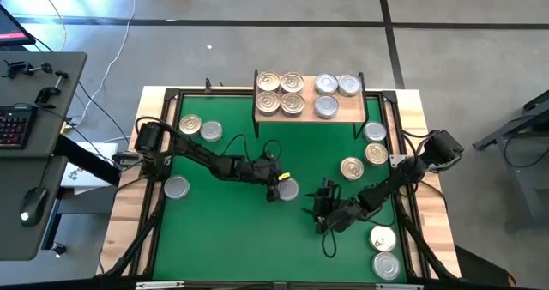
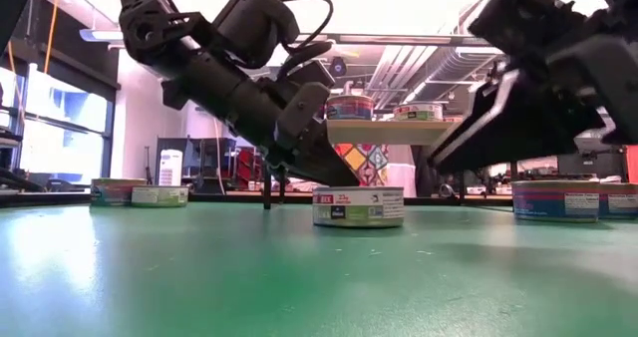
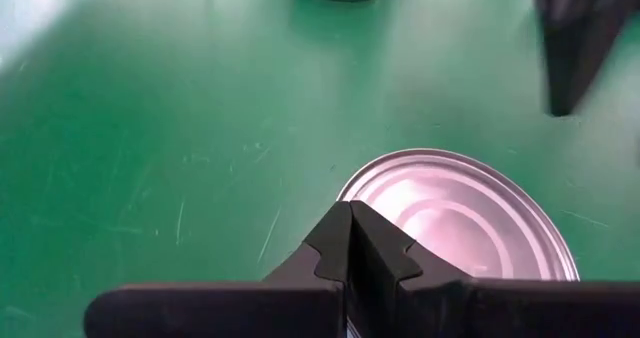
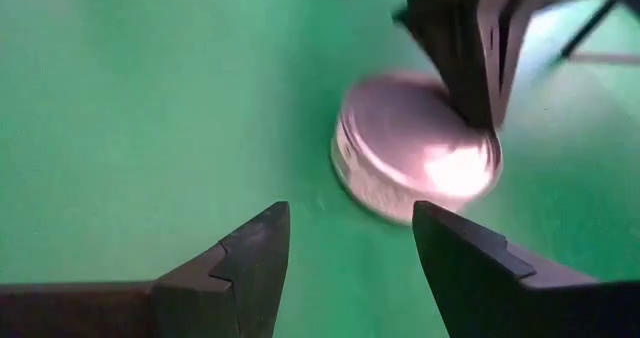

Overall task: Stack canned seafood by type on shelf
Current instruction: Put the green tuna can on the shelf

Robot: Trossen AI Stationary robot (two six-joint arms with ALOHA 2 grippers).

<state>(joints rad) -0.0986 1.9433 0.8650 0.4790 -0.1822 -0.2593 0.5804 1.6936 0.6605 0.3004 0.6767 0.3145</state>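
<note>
Left gripper: matte black fingers pressed together, holding nothing, over round silver-lidded tin | Right gripper: jaws parted, empty | Green mat: smooth

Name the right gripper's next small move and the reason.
Probably advance toward the silver can mid-mat: the right gripper is open and short of it, while the shut left gripper rests by its rim, not gripping.

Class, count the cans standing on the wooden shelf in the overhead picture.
7 on the shelf: four golden-lidded cans clustered at its left, three silver-lidded cans at its right. Stacked cans beneath would be hidden.
</note>
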